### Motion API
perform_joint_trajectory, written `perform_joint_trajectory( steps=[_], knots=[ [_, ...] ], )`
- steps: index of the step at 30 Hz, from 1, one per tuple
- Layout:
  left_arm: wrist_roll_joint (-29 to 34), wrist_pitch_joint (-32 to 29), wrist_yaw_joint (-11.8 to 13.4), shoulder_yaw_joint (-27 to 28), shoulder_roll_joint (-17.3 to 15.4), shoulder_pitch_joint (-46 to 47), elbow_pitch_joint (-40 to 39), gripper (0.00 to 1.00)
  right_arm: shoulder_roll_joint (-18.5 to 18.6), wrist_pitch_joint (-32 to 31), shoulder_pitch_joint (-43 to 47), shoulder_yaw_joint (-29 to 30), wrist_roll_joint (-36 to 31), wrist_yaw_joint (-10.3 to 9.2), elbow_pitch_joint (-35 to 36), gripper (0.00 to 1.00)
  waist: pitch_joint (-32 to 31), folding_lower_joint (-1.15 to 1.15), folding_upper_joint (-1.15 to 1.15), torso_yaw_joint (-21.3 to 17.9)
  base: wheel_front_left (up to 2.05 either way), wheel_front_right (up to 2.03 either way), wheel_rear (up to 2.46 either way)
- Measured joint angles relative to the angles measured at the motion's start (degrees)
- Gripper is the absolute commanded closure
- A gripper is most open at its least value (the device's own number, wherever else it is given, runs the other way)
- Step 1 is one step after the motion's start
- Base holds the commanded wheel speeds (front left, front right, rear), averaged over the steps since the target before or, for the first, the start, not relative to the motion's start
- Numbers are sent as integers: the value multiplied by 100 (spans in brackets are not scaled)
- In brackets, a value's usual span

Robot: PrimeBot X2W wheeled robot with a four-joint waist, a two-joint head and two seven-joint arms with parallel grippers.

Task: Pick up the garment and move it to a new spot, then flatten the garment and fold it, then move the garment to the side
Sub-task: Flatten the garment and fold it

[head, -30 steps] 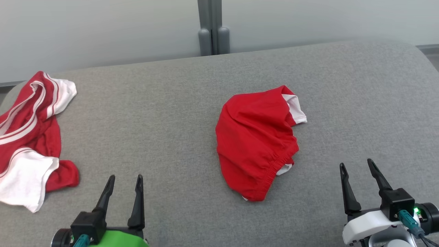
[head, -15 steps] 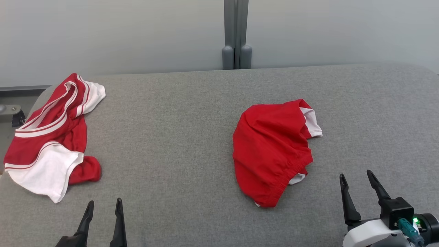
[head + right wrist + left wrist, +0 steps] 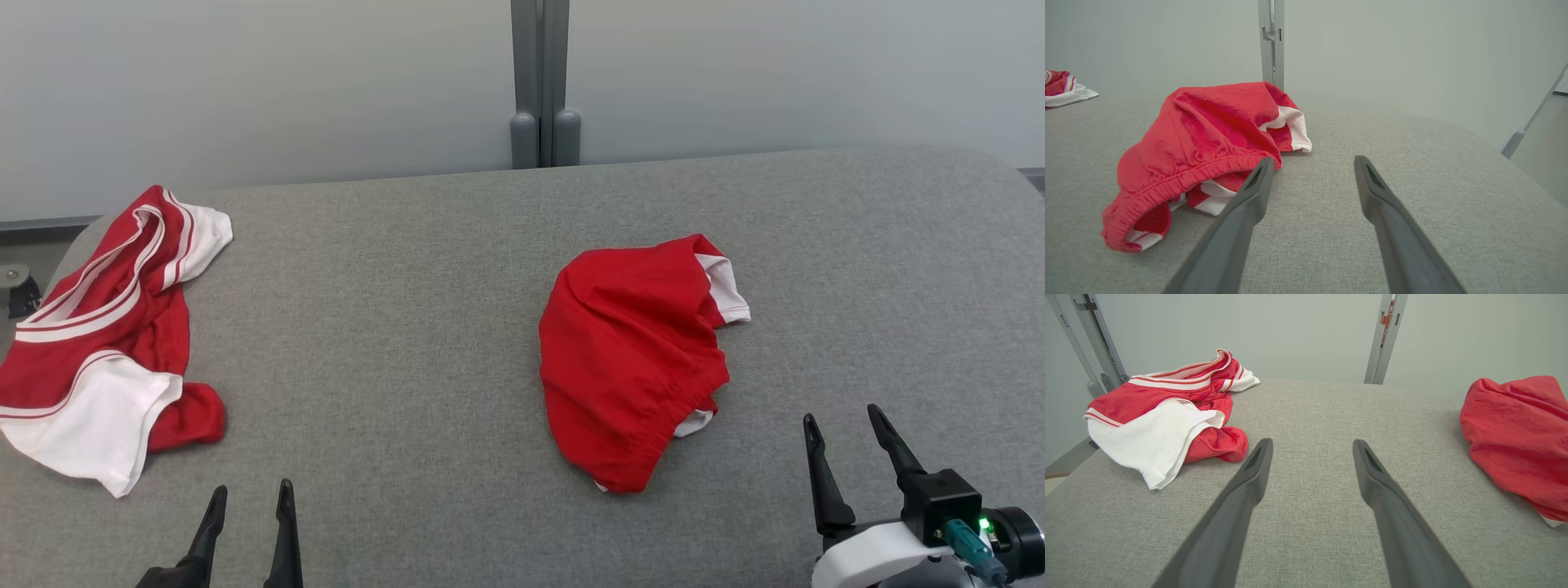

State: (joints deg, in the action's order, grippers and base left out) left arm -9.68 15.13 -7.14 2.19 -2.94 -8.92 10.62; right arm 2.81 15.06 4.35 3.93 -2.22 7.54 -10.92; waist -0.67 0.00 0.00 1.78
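Note:
A crumpled red garment point(image 3: 633, 359) with an elastic waistband and white trim lies in the middle of the grey padded table point(image 3: 408, 327). My right gripper point(image 3: 841, 415) is open near the front right edge, just right of this garment point(image 3: 1208, 134), with nothing between its fingers point(image 3: 1313, 159). My left gripper point(image 3: 252, 488) is open at the front left, empty, above bare table point(image 3: 1311, 442). A second red-and-white striped garment point(image 3: 98, 343) lies bunched at the table's left edge, ahead and left of the left gripper point(image 3: 1167, 412).
A grey post point(image 3: 539, 82) stands against the pale wall behind the table's far edge. The table's corners are rounded, and metal frame bars point(image 3: 1094, 355) rise beyond its left end. Bare grey surface lies between the two garments.
The head camera has shifted, so the whole scene sits a little lower and to the right. My left gripper has drawn back toward the bottom edge. Both garments lie as before.

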Motion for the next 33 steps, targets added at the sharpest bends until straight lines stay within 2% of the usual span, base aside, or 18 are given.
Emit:
perform_joint_trajectory(
  steps=[7,11,18,23,26,30,33],
  knots=[
    [-24,1,-15,-45,1,28,-8,0,0,0,-36,-71,11,-1,-5,0,26,0,0,-49,0,0,0],
    [-81,0,-16,-380,-1,203,-30,0,0,0,-114,-112,21,-1,-1,0,63,0,0,-133,0,0,0],
    [-98,1,-25,-2269,-30,907,5,0,0,0,-272,-277,48,-1,26,0,170,0,0,-405,0,0,0],
    [-457,0,-26,-3852,-238,1447,218,0,0,0,-402,-335,69,-1,73,0,292,0,0,-706,0,0,0],
    [-703,1,-27,-4584,-356,1788,467,0,3,0,-466,-344,108,-1,82,0,391,0,0,-889,0,0,0],
    [-947,1,-29,-5228,-483,2231,902,0,2,0,-523,-364,158,-1,103,0,543,0,0,-1134,0,0,0],
    [-1065,1,-41,-5443,-511,2539,1248,0,3,0,-570,-380,198,0,115,0,669,0,0,-1302,0,0,0]
  ],
)
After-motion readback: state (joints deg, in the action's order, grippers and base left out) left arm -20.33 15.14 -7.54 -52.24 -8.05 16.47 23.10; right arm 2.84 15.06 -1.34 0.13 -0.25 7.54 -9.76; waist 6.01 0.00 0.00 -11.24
